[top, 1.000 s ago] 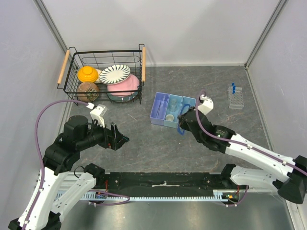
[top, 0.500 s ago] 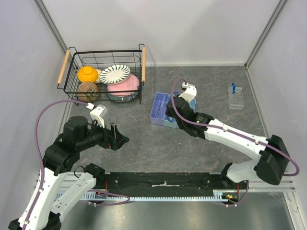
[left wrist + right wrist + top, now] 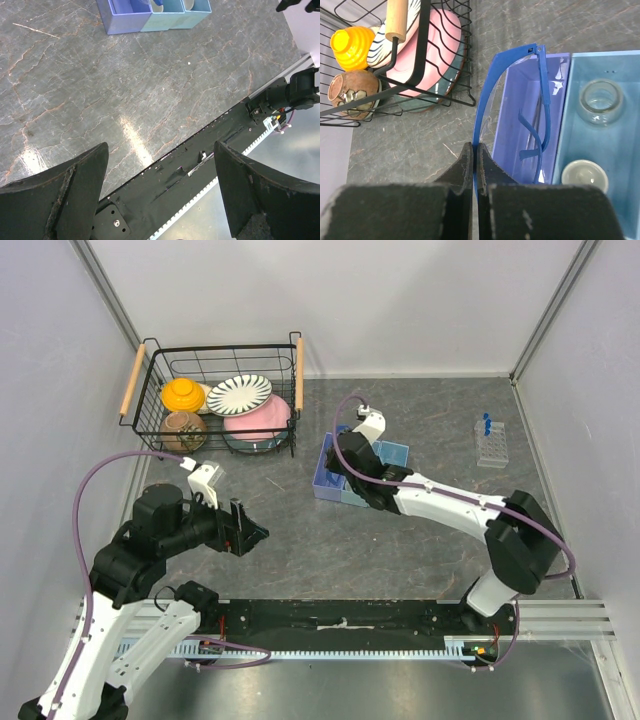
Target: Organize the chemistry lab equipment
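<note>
Glasses (image 3: 544, 97), blue frame, clear lens: one pair, at the centre of the right wrist view. The lens front was pinched between the fingers of the right pincer (image 3: 476, 155), which were pressed together on it. The frame hung over the purple left compartment of the tray (image 3: 600, 52), with the lens edge reaching past the tray's left wall toward the basket (image 3: 427, 65). Contact with the tray: cannot tell.

Tray, three compartments, centre of the overhead view (image 3: 395, 452). The middle compartment held a jar (image 3: 599, 100) and, below it in the frame, a white cup (image 3: 584, 175).

Rack (image 3: 491, 445), clear plastic, in the right part of the overhead view, well apart from the tray. Blue-capped tubes (image 3: 486, 422) stood at its upper end.

Left pincer (image 3: 160, 190): fingers spread and holding nothing, above bare desk (image 3: 300, 550) in the lower left of the overhead view.

Basket, black wire with wooden handles, upper left of the overhead view, holding a yellow bowl (image 3: 355, 47), a brown cup (image 3: 350, 92), a pink plate (image 3: 447, 50) and a striped plate (image 3: 238, 394).
</note>
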Controlling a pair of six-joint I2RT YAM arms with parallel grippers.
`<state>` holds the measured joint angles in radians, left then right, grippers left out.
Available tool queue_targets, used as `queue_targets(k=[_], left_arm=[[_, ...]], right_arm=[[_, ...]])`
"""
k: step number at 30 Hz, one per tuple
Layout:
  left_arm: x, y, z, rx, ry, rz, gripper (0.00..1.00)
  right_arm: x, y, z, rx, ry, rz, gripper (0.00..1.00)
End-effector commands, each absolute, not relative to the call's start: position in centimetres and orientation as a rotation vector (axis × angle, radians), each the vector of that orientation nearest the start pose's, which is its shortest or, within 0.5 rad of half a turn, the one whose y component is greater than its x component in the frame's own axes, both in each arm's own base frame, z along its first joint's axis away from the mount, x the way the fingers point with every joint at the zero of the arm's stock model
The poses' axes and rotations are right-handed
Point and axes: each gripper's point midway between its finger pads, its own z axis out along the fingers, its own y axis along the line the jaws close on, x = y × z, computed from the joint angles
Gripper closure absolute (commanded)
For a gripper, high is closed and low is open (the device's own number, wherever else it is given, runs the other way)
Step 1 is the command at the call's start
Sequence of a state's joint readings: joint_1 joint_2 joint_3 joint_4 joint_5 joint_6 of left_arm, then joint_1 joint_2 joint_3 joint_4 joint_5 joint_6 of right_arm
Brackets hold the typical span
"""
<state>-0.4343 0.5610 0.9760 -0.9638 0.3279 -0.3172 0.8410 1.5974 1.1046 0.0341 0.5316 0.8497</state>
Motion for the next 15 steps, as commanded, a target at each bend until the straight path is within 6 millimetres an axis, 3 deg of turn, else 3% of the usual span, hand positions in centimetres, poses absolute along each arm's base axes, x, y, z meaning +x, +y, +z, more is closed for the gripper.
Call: queue_targets(k=[1,15], left_arm=[[13.0,-13.8,25.6,0.385,2.124,-0.786,0.08],[12.8,-13.4,25.6,0.397,2.125,-0.762,0.08]], right_arm=[[38.4,33.3,20.8,0.369,1.897,0.662,1.0],[41.3,32.8,16.5,0.404,1.978,0.686,1.0]])
